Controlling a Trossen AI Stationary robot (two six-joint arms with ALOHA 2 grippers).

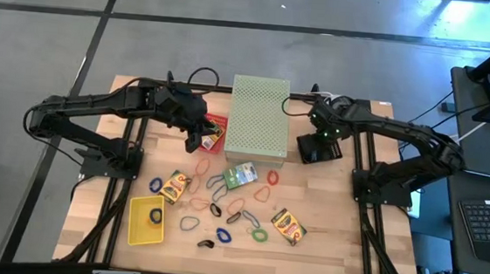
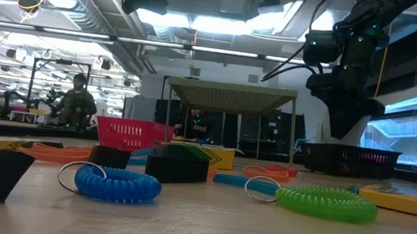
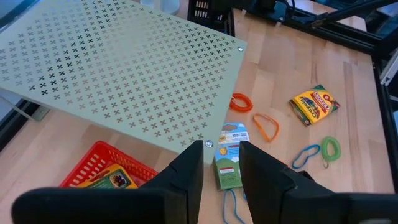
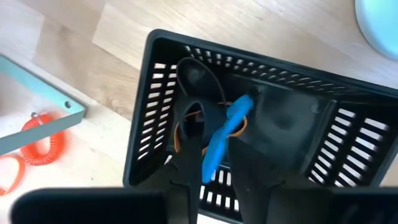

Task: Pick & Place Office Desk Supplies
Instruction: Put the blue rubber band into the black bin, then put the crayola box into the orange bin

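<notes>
My right gripper point(image 4: 216, 177) points down over the black basket point(image 4: 267, 118), which stands right of the pale green perforated box point(image 1: 259, 118). A blue rubber-band loop point(image 4: 222, 134) slants between its parted fingers, above the basket's floor. My left gripper point(image 3: 221, 180) hangs open and holds nothing, over the near edge of the red basket point(image 1: 215, 136) left of the box. Loops in several colours lie flat on the wood, among them an orange one point(image 1: 272, 177) and a green one point(image 1: 259, 234). Two yellow-and-green card boxes point(image 1: 289, 226) point(image 1: 174, 186) also lie flat there. My right gripper's fingers stand on either side of the blue loop's lower end point(image 4: 210, 163), coming from above. Whether either finger touches the loop I cannot tell. The loop's upper end point(image 4: 241, 107) reaches out past the fingertips over the basket.
A yellow tray point(image 1: 146, 219) sits at the near left. A green card box point(image 1: 240, 175) lies just before the perforated box. An orange coil point(image 4: 40, 146) lies by that box's corner. The red basket holds a yellow box point(image 3: 112, 180). Bare wood lies along the near edge.
</notes>
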